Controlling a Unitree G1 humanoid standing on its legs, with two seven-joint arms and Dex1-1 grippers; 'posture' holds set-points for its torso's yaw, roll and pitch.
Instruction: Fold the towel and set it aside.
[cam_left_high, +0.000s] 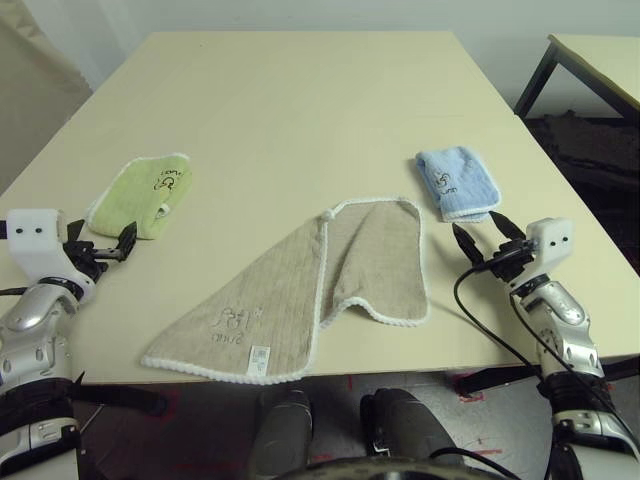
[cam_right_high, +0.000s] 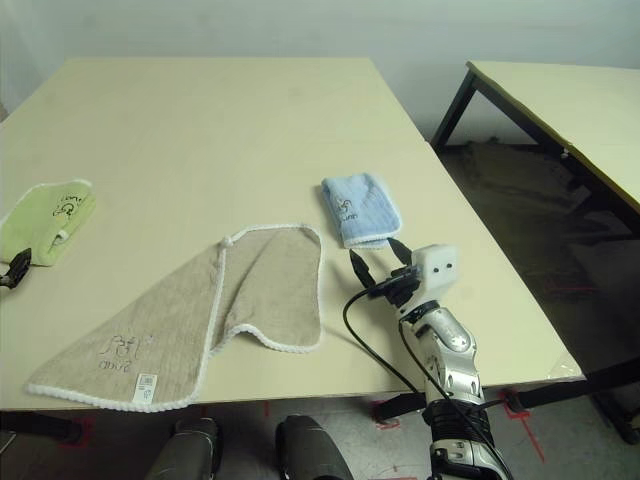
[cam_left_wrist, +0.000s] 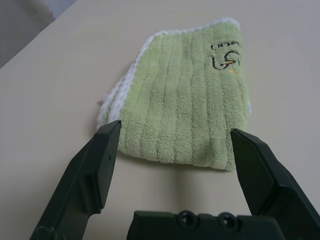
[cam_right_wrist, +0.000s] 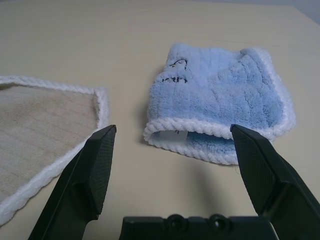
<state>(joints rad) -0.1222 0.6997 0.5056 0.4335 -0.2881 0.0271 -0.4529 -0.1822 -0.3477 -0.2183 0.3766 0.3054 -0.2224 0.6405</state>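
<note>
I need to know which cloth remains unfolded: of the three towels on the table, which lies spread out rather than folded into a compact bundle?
The beige towel, between the other two: the green and blue towels are folded.

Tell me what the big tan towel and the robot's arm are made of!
The tan towel looks like soft, matte terry cloth, maybe cotton: it's ribbed and fuzzy. The right arm looks like smooth metal, perhaps painted plastic, because its silver parts shine.

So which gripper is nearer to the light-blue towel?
The right one. The right gripper is just beside the blue towel; the left gripper is across the table.
</note>
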